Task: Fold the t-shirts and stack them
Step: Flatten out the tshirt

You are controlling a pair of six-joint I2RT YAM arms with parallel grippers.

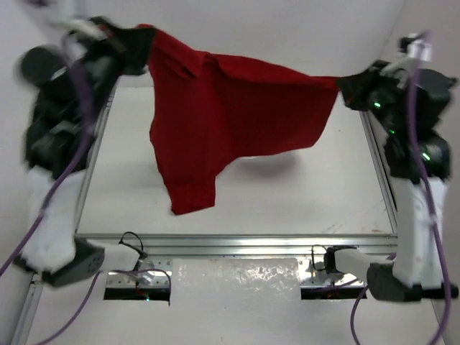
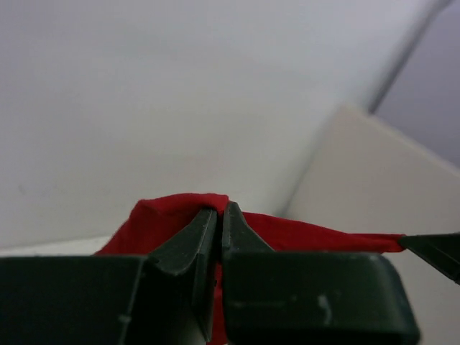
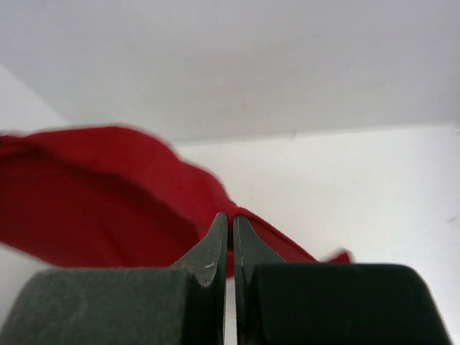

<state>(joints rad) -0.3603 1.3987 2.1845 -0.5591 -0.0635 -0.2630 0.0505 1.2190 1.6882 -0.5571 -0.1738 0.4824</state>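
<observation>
Top external shows both grippers, left gripper (image 1: 144, 44) and right gripper (image 1: 343, 88), clamping the t-shirt (image 1: 223, 115) aloft, unfolded; folding and stacking remain.

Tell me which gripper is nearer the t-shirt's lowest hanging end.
Left. The left gripper pinches the t-shirt nearly above that drooping end; the right gripper pinches the opposite corner, farther across.
</observation>
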